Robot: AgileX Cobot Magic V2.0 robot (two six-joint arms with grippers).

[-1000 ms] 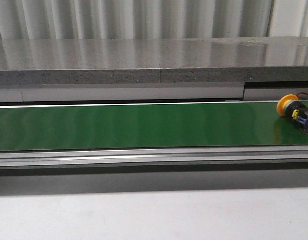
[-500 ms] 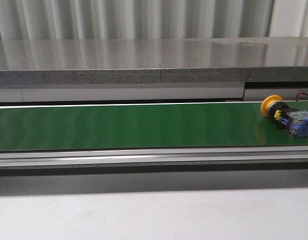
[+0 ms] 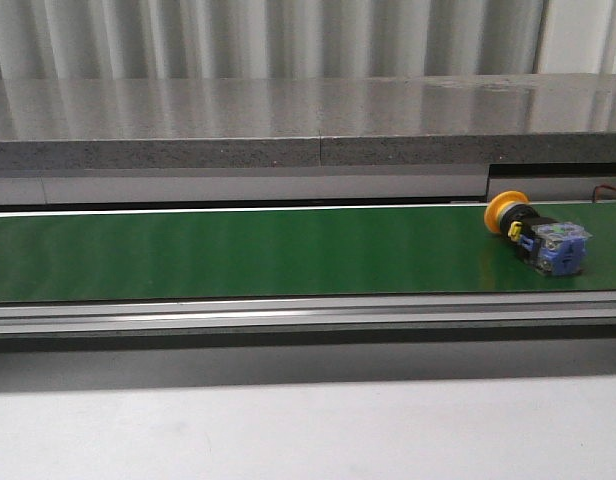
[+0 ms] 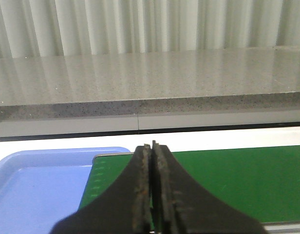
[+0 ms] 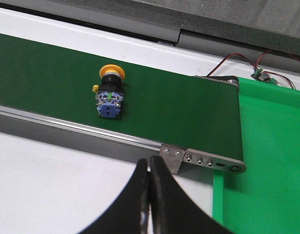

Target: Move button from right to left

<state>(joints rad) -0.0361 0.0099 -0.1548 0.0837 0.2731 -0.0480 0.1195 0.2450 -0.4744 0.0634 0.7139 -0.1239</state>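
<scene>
The button (image 3: 538, 235) lies on its side on the green conveyor belt (image 3: 238, 250) near the right end, yellow head toward the back, blue contact block toward the front. It also shows in the right wrist view (image 5: 110, 92). My right gripper (image 5: 149, 163) is shut and empty, over the white table in front of the belt's right end, apart from the button. My left gripper (image 4: 153, 148) is shut and empty above the belt's left end. Neither gripper shows in the front view.
A blue tray (image 4: 38, 180) sits just past the belt's left end. A bright green mat (image 5: 271, 146) lies past the belt's right end, with red wires (image 5: 247, 61) and a small circuit board behind it. A grey stone ledge (image 3: 308, 115) runs behind the belt.
The button has travelled leftward along the belt, from the right edge of the front view to further in. The grippers do not show in the earlier frames.
</scene>
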